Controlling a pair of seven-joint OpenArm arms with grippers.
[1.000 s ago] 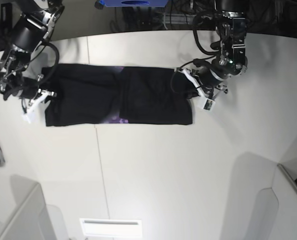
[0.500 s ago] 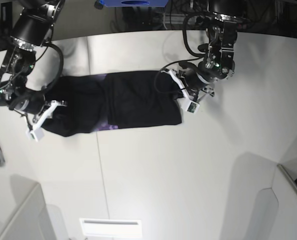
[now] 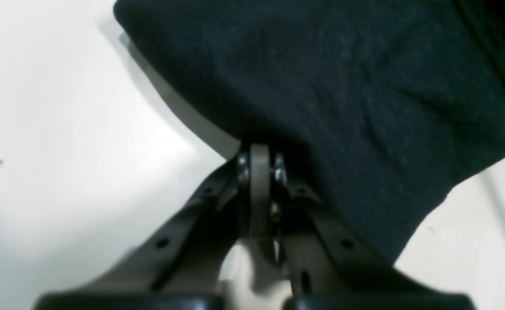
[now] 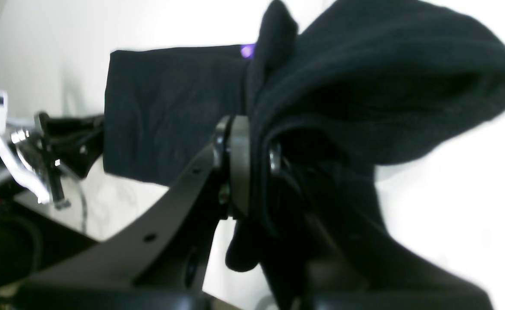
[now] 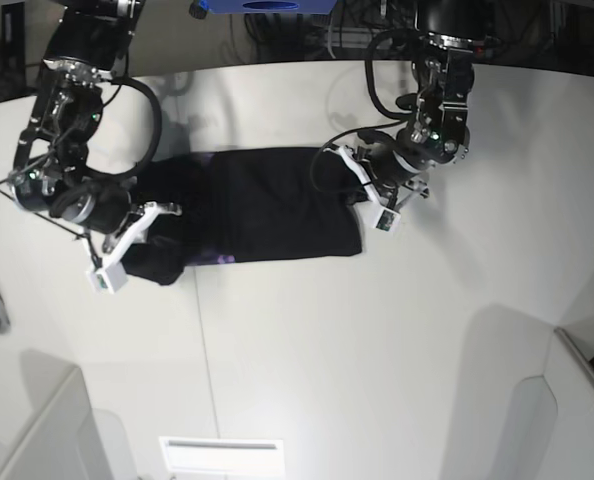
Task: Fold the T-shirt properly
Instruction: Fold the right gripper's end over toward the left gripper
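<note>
Vs a second ago: both arms have moved inward along the white table [image 5: 307, 350], and the T-shirt [image 5: 267, 205] is much shorter end to end. It was a long flat strip before; now the end by the right gripper [image 5: 142, 228] is lifted and bunched toward the middle, and the other end has shifted in with the left gripper [image 5: 362, 195]. The shirt lies across the far half of the table between the two arms, its middle section flat on the surface. Right gripper [image 4: 252, 163]: jaws nearly together, clamping a thick wad of T-shirt [image 4: 364, 86] cloth, which drapes over and hangs below the jaws in a rounded hump. Left gripper [image 3: 258, 165]: jaws fully closed, tips at the T-shirt [image 3: 342, 86] edge; the cloth rises off the table right there, but whether fabric is actually pinched between the tips, I can't tell. Cloth is matte black knit, soft, fine ribbed weave visible in the wrist views, faint creases. A small purple spot of print [image 4: 246, 51] shows at a fold edge in the right wrist view, and a dim purple trace [image 5: 222, 257] sits along the near edge in the base view. Table is smooth, slightly glossy white with a thin seam line [image 5: 202, 340]. Gripper fingers are dark plastic links with tan pads [image 3: 258, 189] and white tagged brackets [image 5: 107, 275].
</note>
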